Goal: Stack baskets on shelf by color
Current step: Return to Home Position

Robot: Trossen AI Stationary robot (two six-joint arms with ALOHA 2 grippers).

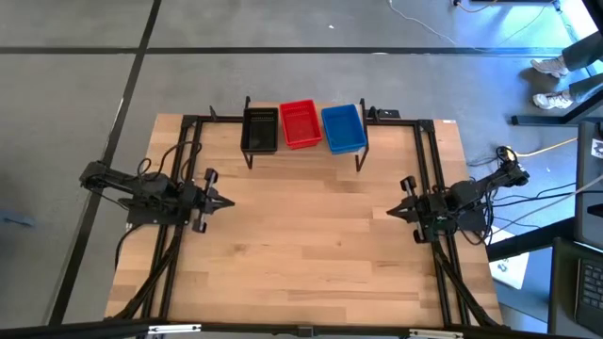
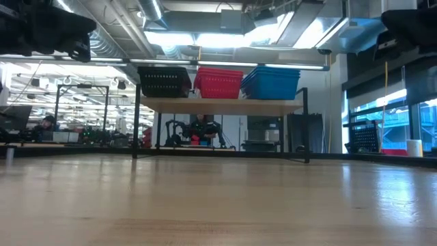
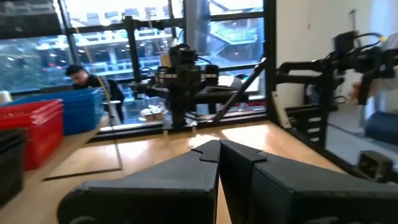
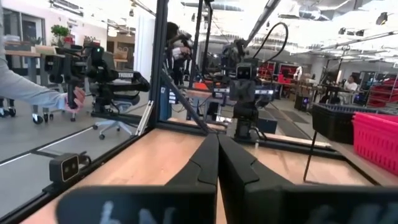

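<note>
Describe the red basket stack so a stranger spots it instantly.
On the large wooden table, find the low plank shelf at the far edge. Of three perforated plastic basket stacks on it, the red stack is the middle one, between the black stack and the blue stack.

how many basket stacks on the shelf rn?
3, side by side on the shelf: black stack at the left end, red stack in the middle, blue stack at the right end. Baskets nested inside each stack may be hidden.
</note>
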